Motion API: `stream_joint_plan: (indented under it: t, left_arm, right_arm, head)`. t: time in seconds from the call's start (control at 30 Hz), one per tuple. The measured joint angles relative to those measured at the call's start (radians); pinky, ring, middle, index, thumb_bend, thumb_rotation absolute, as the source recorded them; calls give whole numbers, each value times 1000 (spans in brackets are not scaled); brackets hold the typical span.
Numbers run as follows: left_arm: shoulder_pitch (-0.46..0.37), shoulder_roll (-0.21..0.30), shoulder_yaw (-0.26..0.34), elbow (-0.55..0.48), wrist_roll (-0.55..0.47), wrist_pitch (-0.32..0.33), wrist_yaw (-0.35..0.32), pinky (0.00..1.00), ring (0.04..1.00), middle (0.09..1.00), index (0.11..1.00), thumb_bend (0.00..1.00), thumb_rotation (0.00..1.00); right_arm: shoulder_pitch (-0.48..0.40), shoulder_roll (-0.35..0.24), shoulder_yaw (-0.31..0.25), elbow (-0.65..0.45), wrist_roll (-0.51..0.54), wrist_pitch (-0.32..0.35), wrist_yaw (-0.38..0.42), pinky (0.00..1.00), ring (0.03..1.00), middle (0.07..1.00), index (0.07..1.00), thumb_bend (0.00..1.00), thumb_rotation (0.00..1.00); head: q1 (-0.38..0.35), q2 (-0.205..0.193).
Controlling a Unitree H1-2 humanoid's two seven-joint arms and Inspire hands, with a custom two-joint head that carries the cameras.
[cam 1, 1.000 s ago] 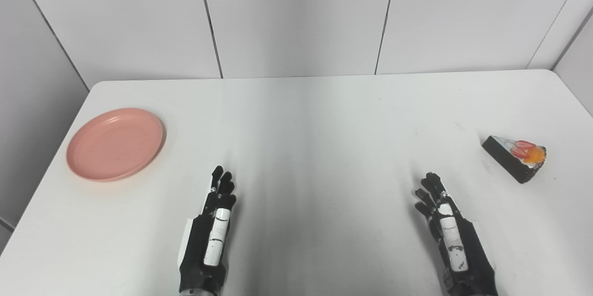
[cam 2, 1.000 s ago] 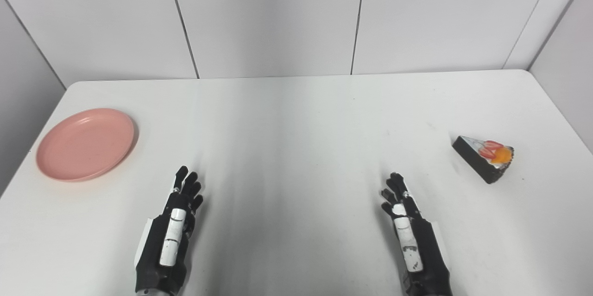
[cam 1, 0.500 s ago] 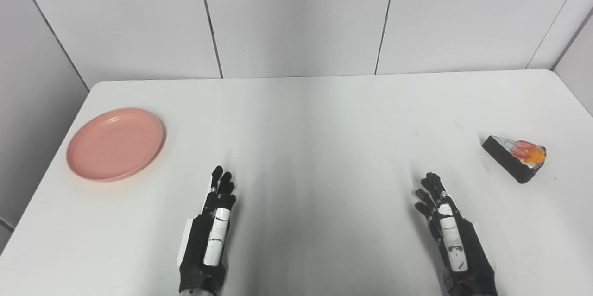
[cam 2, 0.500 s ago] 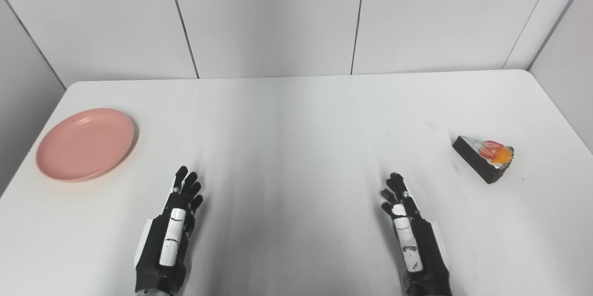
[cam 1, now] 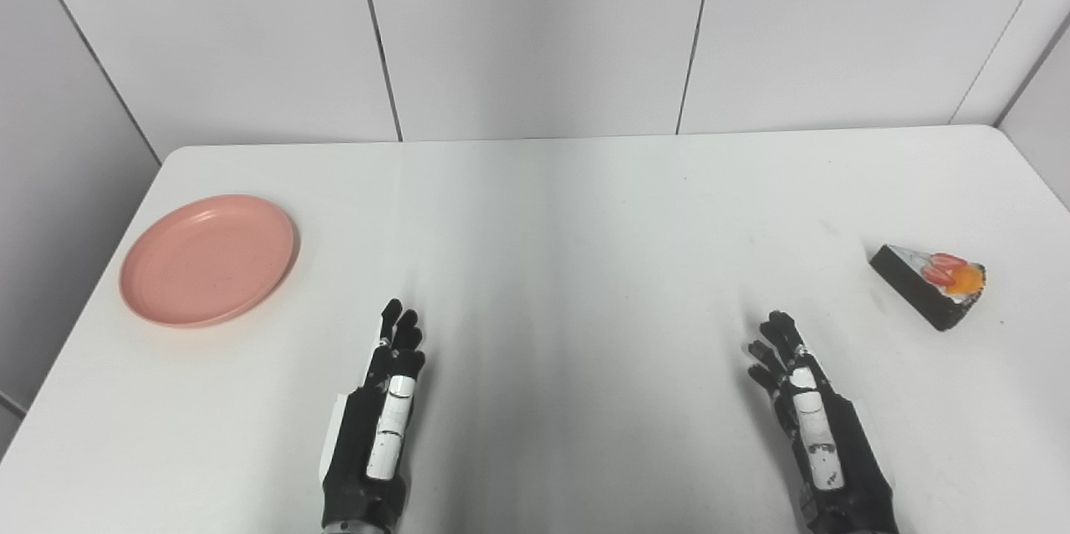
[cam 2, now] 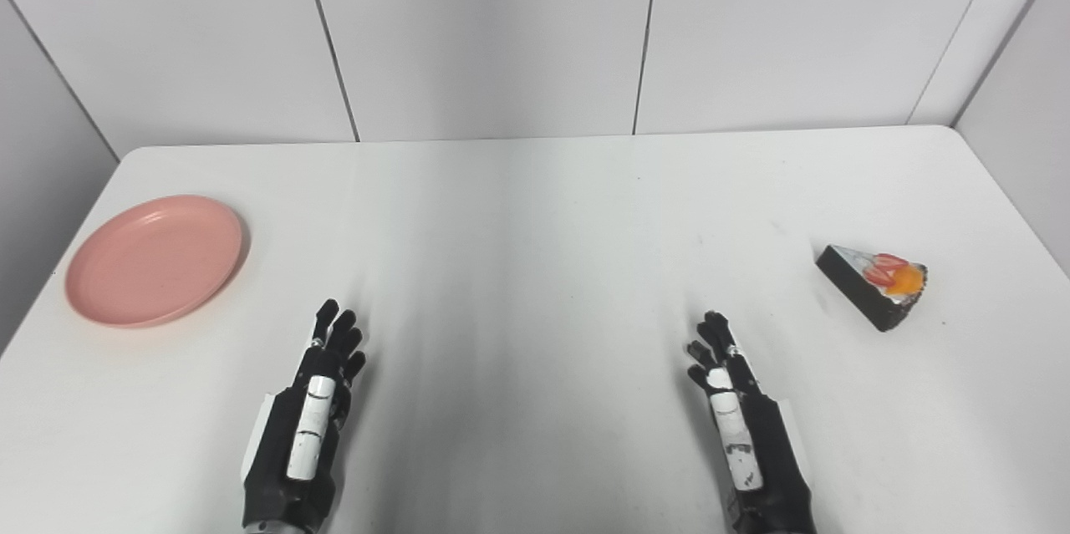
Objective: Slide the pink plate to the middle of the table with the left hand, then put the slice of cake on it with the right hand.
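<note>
On the white desk [cam 1: 585, 208] nothing has begun. The pink plate [cam 1: 207, 259] lies forward-left of the left hand [cam 1: 376, 434], well apart; it must reach there first. The cake slice [cam 1: 929, 283] lies forward-right of the right hand [cam 1: 815, 434]. Both hands are released, empty, unmoved since earlier.

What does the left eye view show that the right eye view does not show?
Only the left eye view shows more of the left wall beside the table. Only the right eye view shows more of the right wall. Both share the pink plate, the slice of cake, and the open left hand and right hand.
</note>
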Motion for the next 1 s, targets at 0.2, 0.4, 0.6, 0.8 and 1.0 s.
stream_joint_plan:
  t: [0.2,0.4,0.6,0.8,1.0]
  left_arm:
    - [0,2,0,0,0,2,0,1000,1000,1000,1000,694,848]
    - [0,3,-2,-1,-1,12,0,1000,1000,1000,1000,705,848]
    - [0,3,-2,-1,-1,16,0,1000,998,1000,1000,712,842]
    - [0,3,-2,-1,0,16,0,1000,1000,1000,1000,711,851]
    - [0,3,-2,-1,0,17,0,1000,1000,1000,1000,714,849]
  right_arm:
    - [0,0,1,0,-3,0,0,914,917,943,939,926,959]
    - [0,0,1,0,-3,0,0,917,919,945,941,922,960]
    - [0,0,2,0,-3,0,0,916,916,944,940,923,957]
    - [0,0,2,0,-1,0,0,911,913,940,932,919,952]
    - [0,0,2,0,-1,0,0,912,915,941,934,919,954]
  head:
    - [0,0]
    - [0,0]
    - [0,0]
    - [0,0]
    - [0,0]
